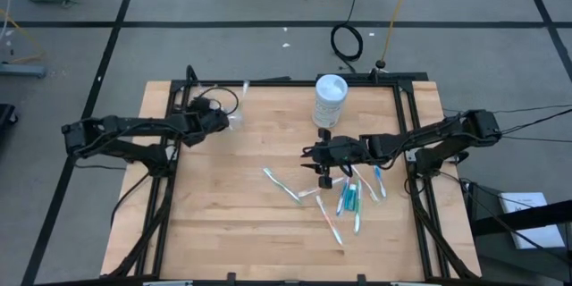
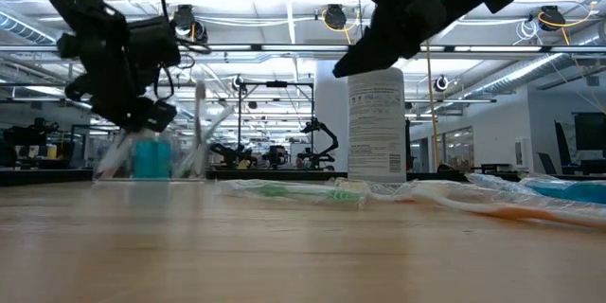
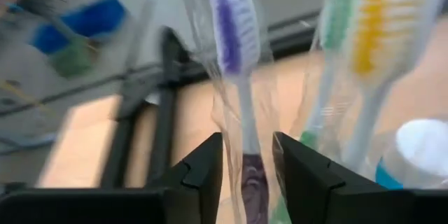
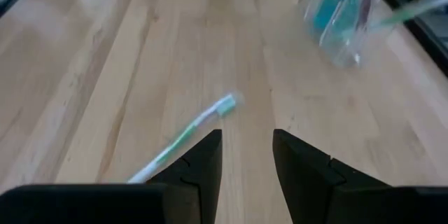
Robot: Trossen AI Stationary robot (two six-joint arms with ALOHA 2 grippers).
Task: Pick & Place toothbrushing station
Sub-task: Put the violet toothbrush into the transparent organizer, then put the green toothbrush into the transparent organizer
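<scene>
Open lab hall behind, wooden worktop (image 1: 223, 188) on a black frame. White cylindrical container (image 1: 330, 100) upright at the far edge. Left gripper (image 1: 223, 118) at the clear cup (image 1: 235, 120) near the far-left corner; fingers (image 3: 203, 175) parted, a purple toothbrush (image 3: 234, 49) standing between them, contact unclear. Right gripper (image 1: 315, 163) over the middle, fingers (image 4: 203, 157) spread, empty. Loose toothbrushes (image 1: 349, 198) lie scattered right of centre; one green-accented (image 4: 192, 129) ahead of the right fingers.
</scene>
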